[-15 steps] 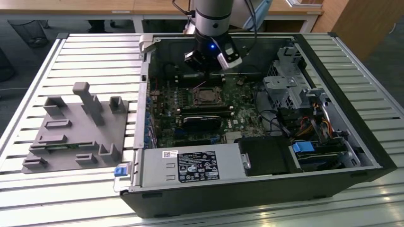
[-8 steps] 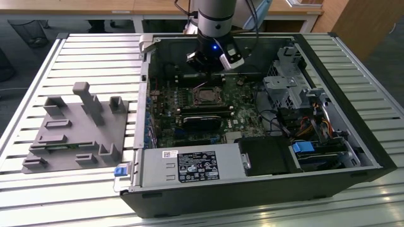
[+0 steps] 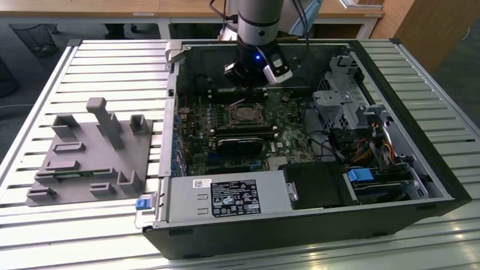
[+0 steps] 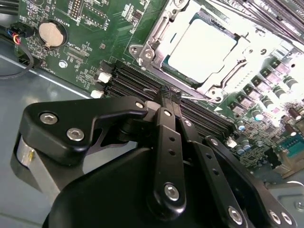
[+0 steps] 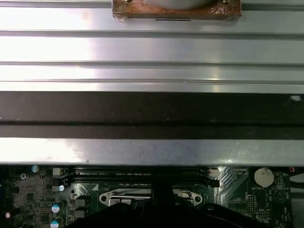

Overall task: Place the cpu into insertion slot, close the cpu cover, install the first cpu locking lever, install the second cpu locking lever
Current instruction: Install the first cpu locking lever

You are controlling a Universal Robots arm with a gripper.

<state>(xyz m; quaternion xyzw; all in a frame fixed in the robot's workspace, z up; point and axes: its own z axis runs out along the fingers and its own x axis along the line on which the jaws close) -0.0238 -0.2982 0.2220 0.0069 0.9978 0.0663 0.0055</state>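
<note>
In the second wrist view the gripper point(image 4: 169, 93) hangs just above the black memory slots point(image 4: 142, 85), its fingers pressed together on nothing. Beyond it the cpu point(image 4: 202, 46) lies flat in the insertion slot point(image 4: 173, 71) — pale top upward, the cpu cover point(image 4: 240, 50) framing it. The open computer case point(image 3: 420, 169) rests on a slatted metal table point(image 3: 112, 56) — wooden desks point(image 3: 150, 8) behind.

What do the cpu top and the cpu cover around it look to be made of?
cpu: pale metal, seemingly matte; its top glows evenly without sharp reflections. cpu cover: thin bright sheet metal, probably steel; shiny stamped edges catch highlights around its window.
</note>
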